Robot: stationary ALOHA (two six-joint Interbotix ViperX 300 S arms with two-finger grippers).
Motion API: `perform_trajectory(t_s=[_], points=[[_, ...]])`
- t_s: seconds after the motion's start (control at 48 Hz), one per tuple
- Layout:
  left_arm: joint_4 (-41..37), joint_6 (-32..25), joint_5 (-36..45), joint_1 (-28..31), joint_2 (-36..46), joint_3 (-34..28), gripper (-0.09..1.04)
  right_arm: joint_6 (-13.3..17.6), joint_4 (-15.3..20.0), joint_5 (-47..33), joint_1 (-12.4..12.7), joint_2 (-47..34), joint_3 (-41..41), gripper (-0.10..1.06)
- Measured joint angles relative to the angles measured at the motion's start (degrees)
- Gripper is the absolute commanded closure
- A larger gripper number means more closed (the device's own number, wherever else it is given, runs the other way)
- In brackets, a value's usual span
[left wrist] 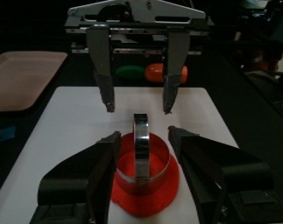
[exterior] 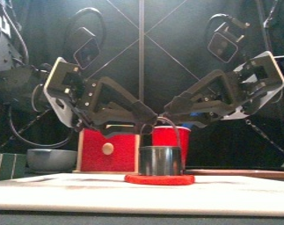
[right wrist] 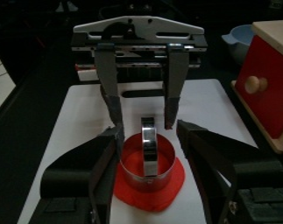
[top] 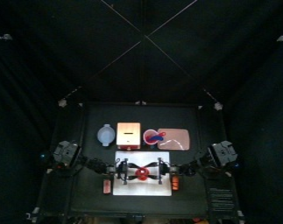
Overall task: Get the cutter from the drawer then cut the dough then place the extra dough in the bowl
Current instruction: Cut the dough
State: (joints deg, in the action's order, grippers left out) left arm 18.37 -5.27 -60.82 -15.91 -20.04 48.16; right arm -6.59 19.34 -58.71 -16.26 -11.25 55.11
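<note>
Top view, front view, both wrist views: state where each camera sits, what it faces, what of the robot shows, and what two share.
Top: high above, looking down at the table; both arms.
Front: table's front edge, looking level at the cutter; both arms.
Left wrist: over the cutter; left pincer near, right pincer opposite.
Right wrist: the reverse, box beside.
Both wrists share the cutter on red dough.

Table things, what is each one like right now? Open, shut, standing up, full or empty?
Cutter: standing upright on the dough, handle up.
Dough: flat red disc lying under the cutter.
Drawer: looks shut.
Bowl: upright, looks empty.
Left gripper: fingers open, one on each side of the cutter.
Right gripper: fingers open, one on each side of the cutter.
</note>
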Motion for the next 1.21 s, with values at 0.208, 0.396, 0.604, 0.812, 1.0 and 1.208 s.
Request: perform_trajectory(t_s=[0.208,0.396,0.604,0.812,1.0,1.208], points=[[0.2,0.1,1.0,0.8,-0.1,-0.1,0.17,-0.7,-0.4,3.7,0.1,-0.4,-0.4,0.11],[0.5,-0.2,2.9,1.0,0.4,-0.3,0.18,-0.3,-0.6,6.9,-0.1,0.6,-0.3,0.11],[0.8,-0.3,5.3,1.4,0.5,-0.9,0.18,0.0,2.5,9.3,-0.3,1.3,-0.3,0.11],[0.9,-0.3,5.5,1.4,0.5,-1.1,0.19,-0.5,5.0,10.5,0.0,1.3,-0.9,0.11],[0.8,-0.4,5.5,1.4,0.5,-1.1,0.22,-0.8,3.6,10.7,0.0,1.3,-1.8,0.14],[0.2,-0.4,5.5,1.4,0.5,-0.9,0.33,-0.7,3.0,12.3,0.0,1.3,-2.4,0.30]])
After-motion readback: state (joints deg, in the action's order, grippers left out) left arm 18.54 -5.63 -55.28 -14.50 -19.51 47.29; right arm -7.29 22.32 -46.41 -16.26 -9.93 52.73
